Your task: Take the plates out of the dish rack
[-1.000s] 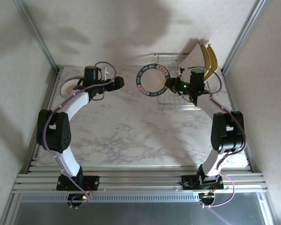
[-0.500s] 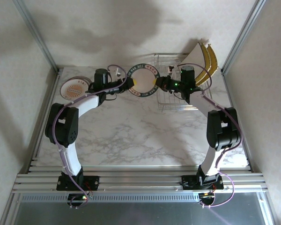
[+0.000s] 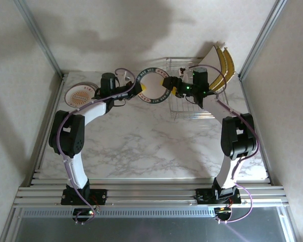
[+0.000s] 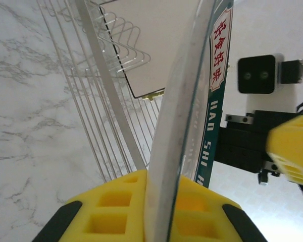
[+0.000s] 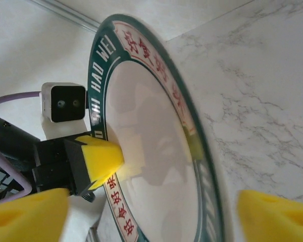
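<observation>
The teal-rimmed plate (image 3: 152, 85) is being gripped at its rim by the left gripper (image 3: 137, 91), just left of the dish rack (image 3: 192, 108). The right gripper (image 3: 167, 83) is being held wide open around its opposite edge; square plates (image 3: 217, 60) are being kept in the rack.

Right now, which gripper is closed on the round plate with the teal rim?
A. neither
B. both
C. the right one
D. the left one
D: the left gripper pinches the round plate at its edge between its yellow pads, while the right gripper stands wide open around it.
</observation>
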You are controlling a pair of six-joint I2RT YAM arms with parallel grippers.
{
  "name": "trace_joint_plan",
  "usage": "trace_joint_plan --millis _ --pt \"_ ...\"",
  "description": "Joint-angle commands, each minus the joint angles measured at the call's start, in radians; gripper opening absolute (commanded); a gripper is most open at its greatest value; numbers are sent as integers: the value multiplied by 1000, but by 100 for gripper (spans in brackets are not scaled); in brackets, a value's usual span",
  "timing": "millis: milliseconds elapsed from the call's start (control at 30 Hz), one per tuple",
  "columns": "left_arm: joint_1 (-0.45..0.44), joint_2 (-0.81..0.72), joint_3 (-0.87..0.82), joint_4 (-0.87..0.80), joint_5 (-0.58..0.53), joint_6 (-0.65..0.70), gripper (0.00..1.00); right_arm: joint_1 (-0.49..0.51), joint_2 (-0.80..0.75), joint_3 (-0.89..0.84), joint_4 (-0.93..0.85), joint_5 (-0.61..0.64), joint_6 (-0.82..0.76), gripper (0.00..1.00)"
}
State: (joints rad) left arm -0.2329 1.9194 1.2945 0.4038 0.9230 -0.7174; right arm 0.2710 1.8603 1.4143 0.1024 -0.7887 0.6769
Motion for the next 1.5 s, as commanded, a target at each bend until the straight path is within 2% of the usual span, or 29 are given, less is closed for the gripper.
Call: trace_joint_plan --millis 0,167,267,400,600,800,1067,1467 --pt "35 -21 -34 108 -33 -35 0 -13 -18 127 -256 125 -159 99" --pt "119 -97 -142 168 -141 -92 0 -17 -8 377 -733 552 -460 99" --pt "177 -160 -230 210 -223 -120 0 -24 12 478 -926 790 -578 99" --pt "248 -244 -322 221 -336 -129 0 -56 0 495 -1035 937 -641 99" --pt "385 -327 -409 232 -436 -147 0 -106 -23 432 -1056 1007 -665 99" --pt "489 -317 -443 249 -437 -159 0 -126 -16 400 -1048 986 -662 99" --pt "556 -241 -454 290 -443 -165 0 -128 -7 408 -1044 961 -665 99" --pt "605 -108 -414 318 -460 -176 0 -127 -12 379 -1028 949 -666 99"
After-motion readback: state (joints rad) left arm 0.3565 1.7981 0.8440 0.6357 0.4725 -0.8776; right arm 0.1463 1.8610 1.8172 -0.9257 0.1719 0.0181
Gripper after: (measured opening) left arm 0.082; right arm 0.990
